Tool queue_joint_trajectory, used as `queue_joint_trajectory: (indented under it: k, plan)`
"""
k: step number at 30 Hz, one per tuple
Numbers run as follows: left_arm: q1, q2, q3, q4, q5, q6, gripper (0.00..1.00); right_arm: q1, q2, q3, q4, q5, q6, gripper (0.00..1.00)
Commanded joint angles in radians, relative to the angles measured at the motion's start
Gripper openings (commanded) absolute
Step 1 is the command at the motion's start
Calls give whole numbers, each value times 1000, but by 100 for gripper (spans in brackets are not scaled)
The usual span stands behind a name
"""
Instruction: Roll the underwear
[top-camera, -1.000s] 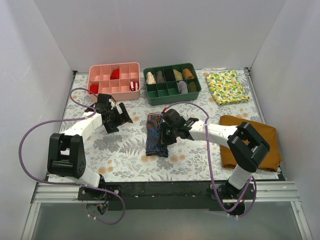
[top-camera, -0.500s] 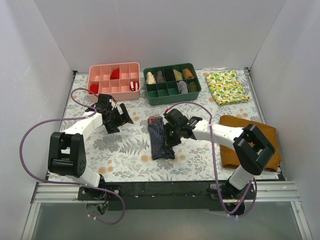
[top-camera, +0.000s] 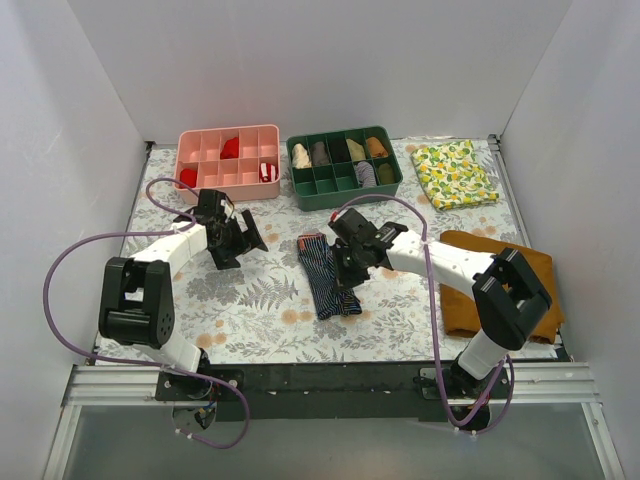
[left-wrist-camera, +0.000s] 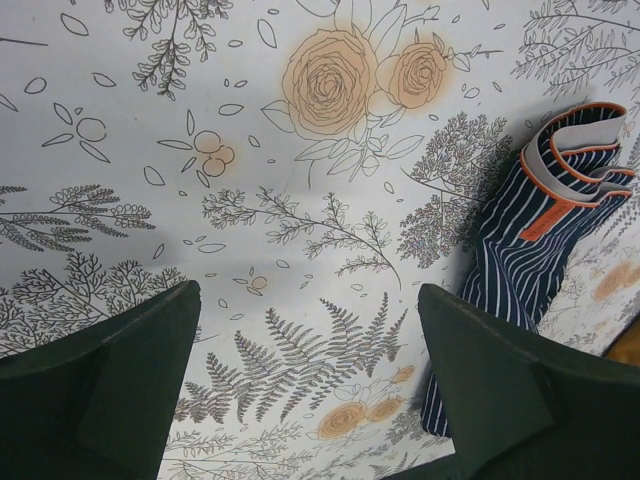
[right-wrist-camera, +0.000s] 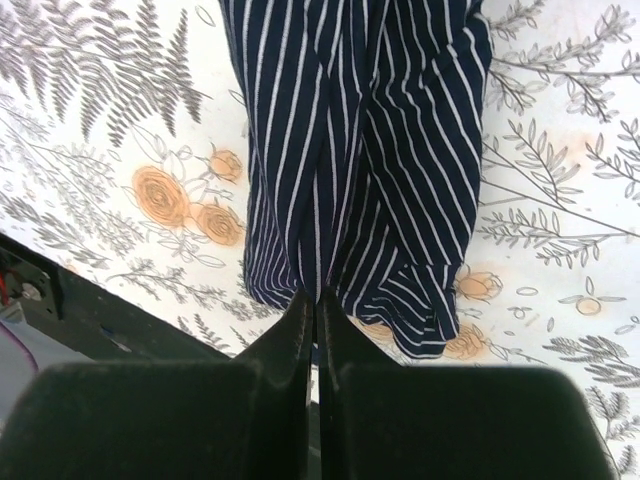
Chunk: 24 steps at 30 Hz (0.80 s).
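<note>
The underwear (top-camera: 326, 277) is a long folded strip of navy striped cloth on the floral table, lying slantwise with its waistband end at the far side. My right gripper (top-camera: 349, 264) sits at its right side. In the right wrist view the gripper (right-wrist-camera: 317, 297) is shut, pinching a fold of the underwear (right-wrist-camera: 360, 150). My left gripper (top-camera: 244, 240) is open and empty, to the left of the strip. In the left wrist view it (left-wrist-camera: 305, 300) hovers over bare table, with the underwear's orange-trimmed waistband end (left-wrist-camera: 560, 190) to its right.
A pink tray (top-camera: 228, 134) and a green tray (top-camera: 344, 196) with rolled items stand at the back. A lemon-print cloth (top-camera: 455, 172) lies at the back right and a mustard-brown cloth (top-camera: 525, 268) at the right. The table's black front edge (right-wrist-camera: 90, 320) is close to the strip's near end.
My right gripper has shifted right and slightly back with the cloth. The strip's near end has swung right, so it now lies slanted. The left arm has barely moved.
</note>
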Motion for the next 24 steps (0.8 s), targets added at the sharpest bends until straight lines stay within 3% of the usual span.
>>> queue_joint_trajectory:
  k: [1, 17, 22, 24]
  plan:
    - [8, 3, 19, -10, 24, 22, 90, -6, 10, -3, -56, 12, -43, 1]
    - [9, 1, 21, -8, 28, 29, 89, -20, 38, -142, 1, 119, -41, 1]
    - [8, 3, 19, -8, 32, 30, 89, -15, -42, -165, 46, 136, -61, 32]
    - [8, 3, 24, -10, 34, 30, 89, -14, -74, -167, 53, 150, -61, 33]
